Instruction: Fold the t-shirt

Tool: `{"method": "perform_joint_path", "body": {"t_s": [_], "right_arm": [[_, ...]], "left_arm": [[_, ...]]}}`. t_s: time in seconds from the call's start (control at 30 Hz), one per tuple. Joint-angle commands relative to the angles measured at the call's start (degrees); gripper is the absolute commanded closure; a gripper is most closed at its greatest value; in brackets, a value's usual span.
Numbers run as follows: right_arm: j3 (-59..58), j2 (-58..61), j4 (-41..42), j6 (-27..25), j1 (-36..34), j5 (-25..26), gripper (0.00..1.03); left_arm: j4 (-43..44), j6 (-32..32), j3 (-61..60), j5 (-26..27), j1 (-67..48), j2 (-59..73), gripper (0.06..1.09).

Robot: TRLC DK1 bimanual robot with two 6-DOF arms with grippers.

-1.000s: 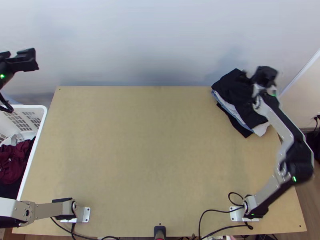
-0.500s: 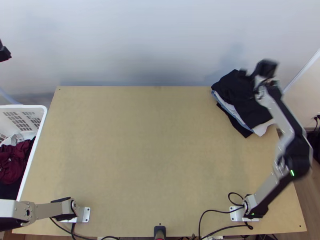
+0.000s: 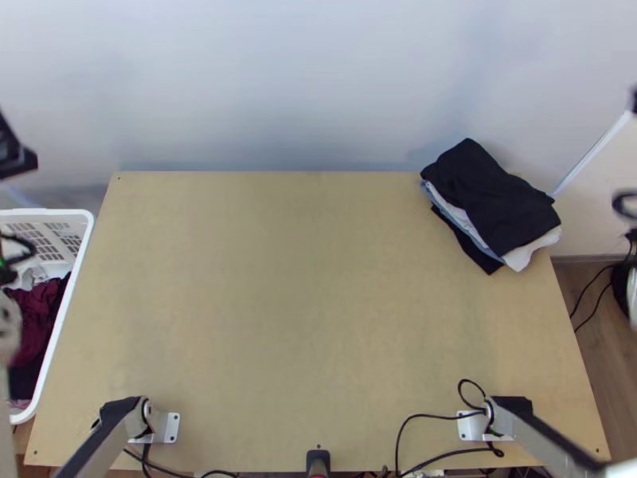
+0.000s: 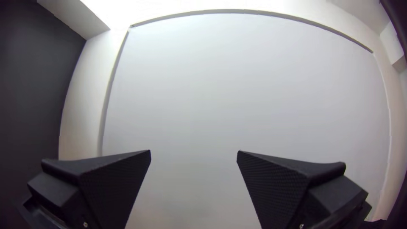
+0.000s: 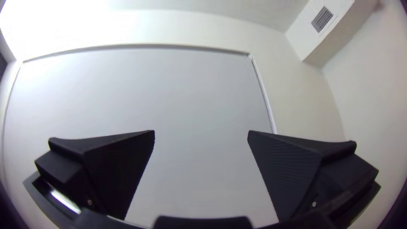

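While left gripper (image 3: 16,158) and right gripper (image 3: 635,100) gape, folded black garment (image 3: 492,197), long axis slanting toward near right

The tabletop (image 3: 310,303) looks like pale wood, smooth and matt, and the folded garments (image 3: 494,199) at its far right corner are soft, dull cloth. Left of the tabletop, the laundry basket (image 3: 48,212) is smooth white plastic, holding crumpled maroon cloth (image 3: 36,311). Near its front edge, the mounting plate (image 3: 172,428) looks like smooth metal; beyond its far edge, the wall (image 3: 279,80) has a faint sheen.
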Motion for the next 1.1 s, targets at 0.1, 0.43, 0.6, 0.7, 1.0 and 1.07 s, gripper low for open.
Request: {"method": "perform_joint_path", "body": {"t_s": [0.1, 0.43, 0.6, 0.7, 1.0, 1.07], "right_arm": [[-25.8, -19.5, 4.3, -2.3, 1.1, -2.2, 0.04], [-57.8, -30.7, 8.9, 1.0, 1.6, -3.2, 0.04], [-67.4, -27.1, 12.9, 3.1, 6.0, -3.2, 0.04], [-71.9, -23.9, 14.9, 3.8, 7.5, -3.2, 0.04], [-81.0, -28.4, 15.2, 5.4, 8.1, -3.2, 0.04], [-83.7, -34.3, 14.4, 5.0, 9.1, -3.2, 0.04]], "left_arm": [[13.6, 2.8, -24.5, -0.7, -0.1, -15.6, 0.10], [20.9, 4.5, -50.3, -0.7, 0.0, -24.6, 0.10], [22.5, 4.2, -58.7, -0.7, 0.1, -24.9, 0.10], [22.4, 4.5, -62.8, -0.7, 0.0, -26.1, 0.10], [11.2, 5.5, -73.4, 1.0, -2.9, -46.0, 0.10], [4.3, 5.0, -73.5, 0.9, -4.7, -51.7, 0.10]]}}
